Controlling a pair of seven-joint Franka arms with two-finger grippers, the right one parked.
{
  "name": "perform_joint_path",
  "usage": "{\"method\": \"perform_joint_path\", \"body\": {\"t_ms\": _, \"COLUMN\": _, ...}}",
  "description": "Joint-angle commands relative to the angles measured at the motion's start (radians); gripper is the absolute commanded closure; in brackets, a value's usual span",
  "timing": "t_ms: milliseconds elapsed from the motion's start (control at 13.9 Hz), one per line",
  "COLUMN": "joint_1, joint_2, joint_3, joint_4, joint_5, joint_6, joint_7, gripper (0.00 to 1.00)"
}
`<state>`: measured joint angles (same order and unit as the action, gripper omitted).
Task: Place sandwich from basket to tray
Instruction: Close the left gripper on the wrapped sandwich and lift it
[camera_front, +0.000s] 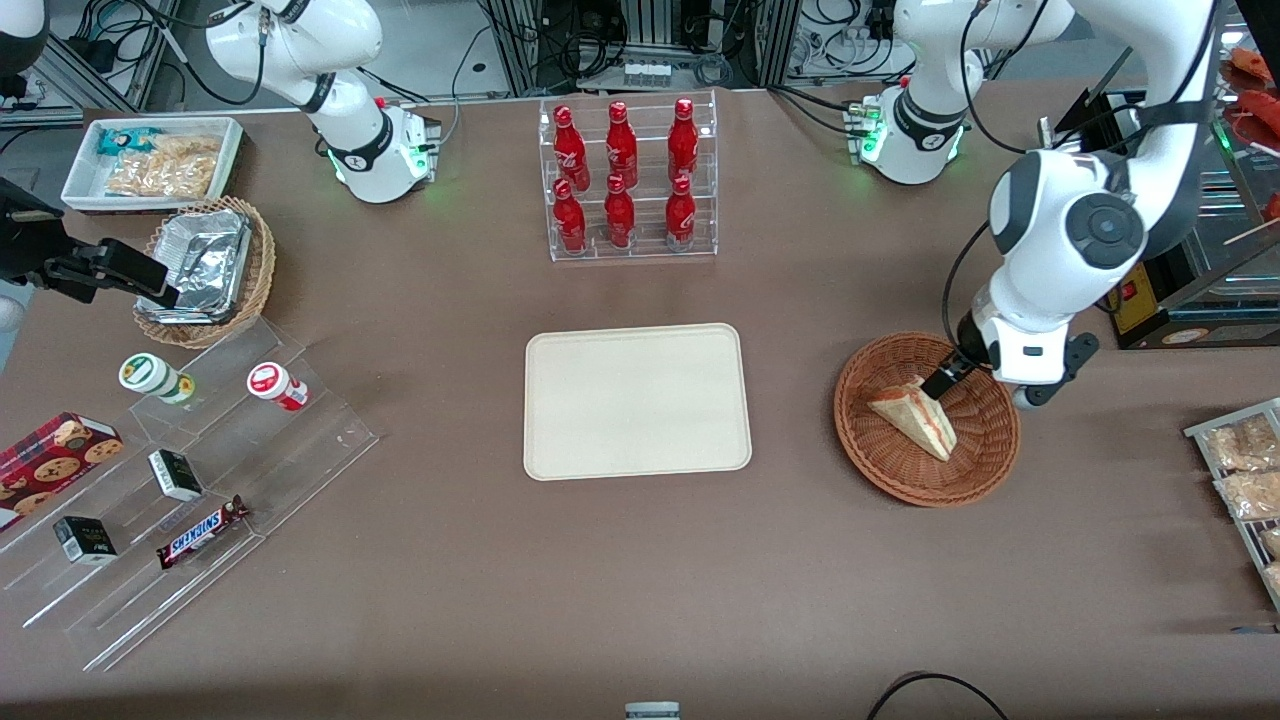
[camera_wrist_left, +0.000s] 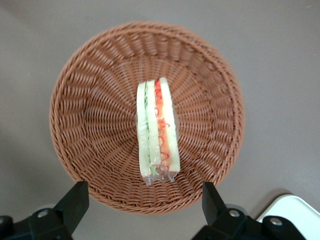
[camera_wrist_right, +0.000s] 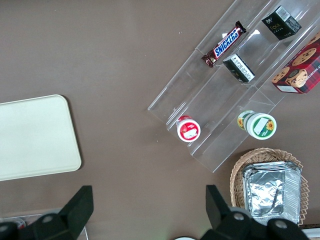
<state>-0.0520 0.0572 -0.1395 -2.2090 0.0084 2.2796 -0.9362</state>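
Observation:
The sandwich (camera_front: 913, 417) is a wrapped triangular wedge lying in the reddish-brown wicker basket (camera_front: 980, 478) toward the working arm's end of the table. In the left wrist view the sandwich (camera_wrist_left: 157, 127) stands on edge in the middle of the basket (camera_wrist_left: 90, 85), its green and red filling showing. My left gripper (camera_front: 946, 378) hovers over the basket's rim farther from the front camera, high above the sandwich. It is open and empty (camera_wrist_left: 144, 200), its two black fingers apart above the basket. The cream tray (camera_front: 637, 400) lies flat at the table's middle.
A clear rack of red bottles (camera_front: 628, 178) stands farther back than the tray. Snack packets on a metal tray (camera_front: 1245, 478) lie at the working arm's end. A clear stepped shelf (camera_front: 180, 480), a tan foil basket (camera_front: 208, 268) and a white snack bin (camera_front: 155, 160) are toward the parked arm's end.

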Motion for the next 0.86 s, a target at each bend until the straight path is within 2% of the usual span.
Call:
{"method": "perform_joint_path", "body": {"t_ms": 0, "joint_1": -0.012, "joint_2": 0.032, "joint_3": 0.000, "joint_4": -0.015, "joint_5": 0.005, "joint_6": 0.052, "joint_7": -0.050, "gripper": 0.00}}
{"method": "perform_joint_path", "body": {"t_ms": 792, "joint_1": -0.015, "joint_2": 0.210, "joint_3": 0.000, "joint_4": -0.028, "joint_5": 0.005, "joint_6": 0.250, "joint_7": -0.047, "gripper": 0.00}}
